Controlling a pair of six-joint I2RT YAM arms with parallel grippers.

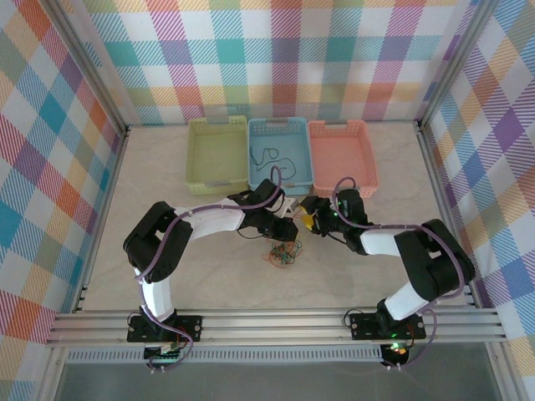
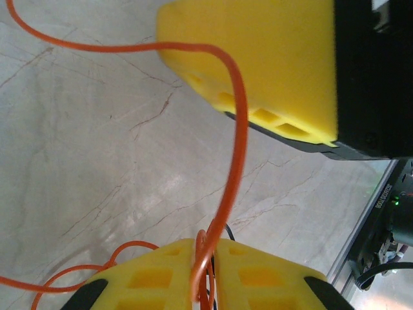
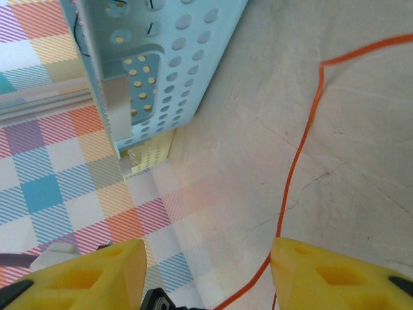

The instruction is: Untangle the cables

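Jaws on the left arm pinched shut on the orange cable (image 2: 241, 129), right jaws half open with it running loose between them, other cables (image 1: 282, 253) clumped on the surface (image 1: 167, 180) nearby; judged light, limp, springy, best taken on a free run clear of the tangle.

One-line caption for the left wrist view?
Left tool shut on an orange cable that loops up over the pale marbled table.

right tool (image 3: 208, 263): jaws apart | orange cable (image 3: 303, 142): off table (image 3: 361, 97), between jaws | blue basket (image 3: 181, 58): upper left
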